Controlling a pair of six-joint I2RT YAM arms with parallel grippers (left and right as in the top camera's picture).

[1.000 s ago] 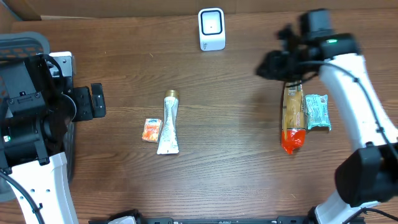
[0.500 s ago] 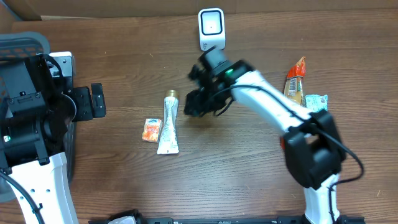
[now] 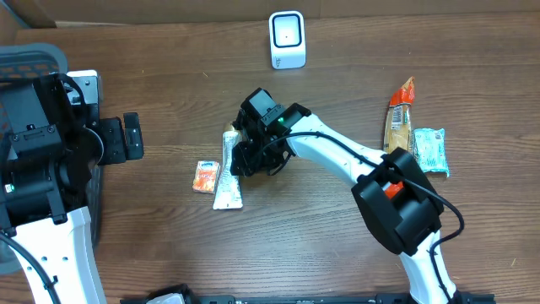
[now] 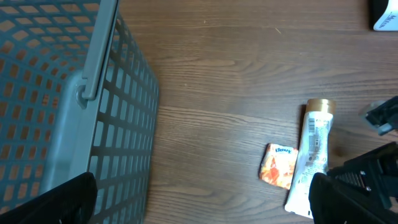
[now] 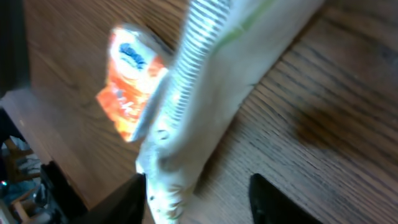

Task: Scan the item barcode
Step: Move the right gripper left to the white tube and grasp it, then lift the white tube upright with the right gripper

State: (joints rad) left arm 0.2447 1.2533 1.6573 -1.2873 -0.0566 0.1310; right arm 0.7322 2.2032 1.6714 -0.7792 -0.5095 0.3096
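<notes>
A white tube with a gold cap lies left of the table's middle, an orange packet just to its left. The white scanner stands at the back centre. My right gripper is stretched across the table and sits low over the tube's upper part. In the right wrist view the tube runs down between the fingers, close to the left fingertip and with bare wood before the right one; the right gripper is open. My left gripper stands open at the far left, holding nothing.
An orange-tipped snack bag and a green packet lie at the right. A grey mesh basket fills the left of the left wrist view, beside the left arm.
The right arm has swung from the snack bag at the right across the table to the white tube and come down over it. The left arm has not moved.
</notes>
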